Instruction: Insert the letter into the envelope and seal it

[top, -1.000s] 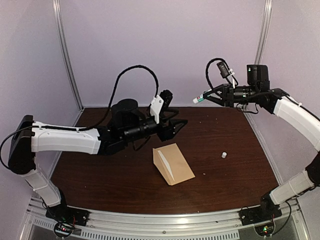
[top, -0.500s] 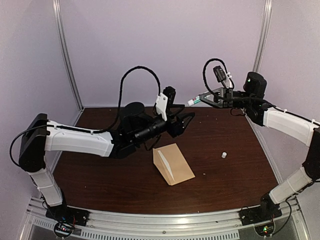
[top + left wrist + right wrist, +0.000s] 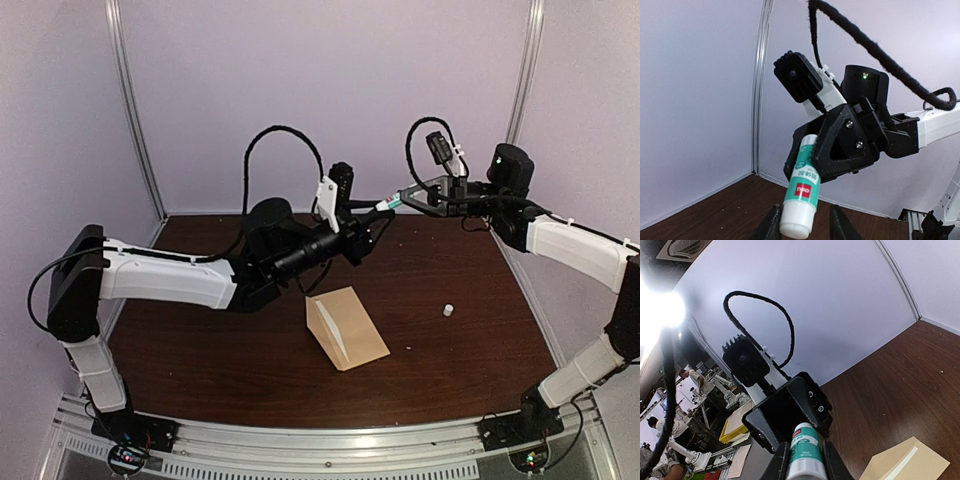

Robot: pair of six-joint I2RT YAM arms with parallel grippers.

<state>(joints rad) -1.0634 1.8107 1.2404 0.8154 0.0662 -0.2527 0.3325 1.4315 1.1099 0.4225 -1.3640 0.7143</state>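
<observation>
The tan envelope lies flat mid-table, also at the lower right of the right wrist view. A pale strip runs along its left edge; I cannot tell whether that is the letter. Above the table's far side, my right gripper is shut on a green-and-white glue stick. My left gripper faces it, its jaws straddling the stick's white end. The left finger sits against it and a gap shows on the right.
A small white cap stands on the brown table right of the envelope. Purple walls with metal posts close off the back and sides. The left arm's black cable loops above its wrist.
My left gripper has moved up and right until its jaws are around the glue stick's white end, and they have narrowed. The right gripper shifted slightly left a second ago, then held still.
</observation>
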